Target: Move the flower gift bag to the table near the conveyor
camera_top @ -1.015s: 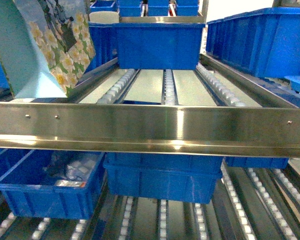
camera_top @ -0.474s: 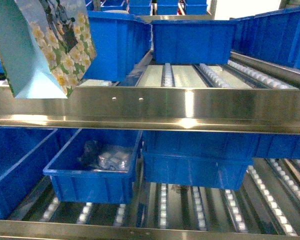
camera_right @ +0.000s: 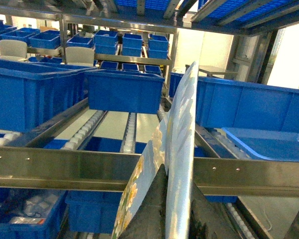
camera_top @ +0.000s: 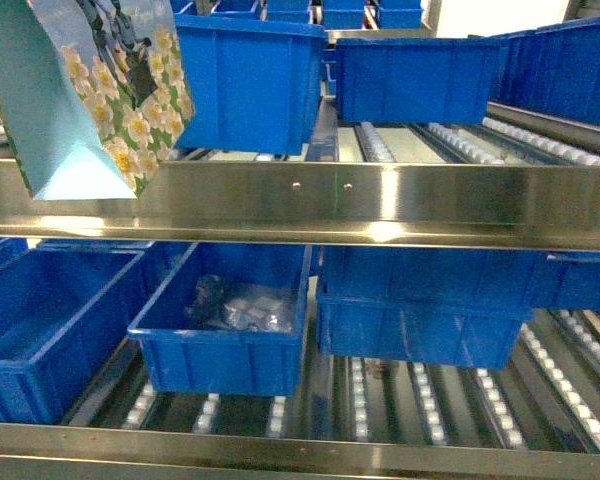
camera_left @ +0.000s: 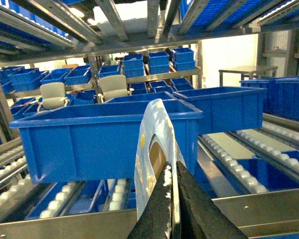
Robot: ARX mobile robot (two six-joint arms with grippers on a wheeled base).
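The flower gift bag (camera_top: 85, 95) hangs at the upper left, clear of the conveyor (camera_top: 310, 205), its bottom overlapping the steel front rail in view; I'd say it is carried high so it won't snag on the way to the table, which isn't in sight. Its long axis runs up and down, slightly tilted, flowered face turned right toward the blue bins (camera_top: 245, 85). Both the left gripper (camera_left: 173, 199) and right gripper (camera_right: 172, 204) are pinched closed on its edges.

Bright, slightly soft; steel-rail (camera_top: 380, 205) glare.
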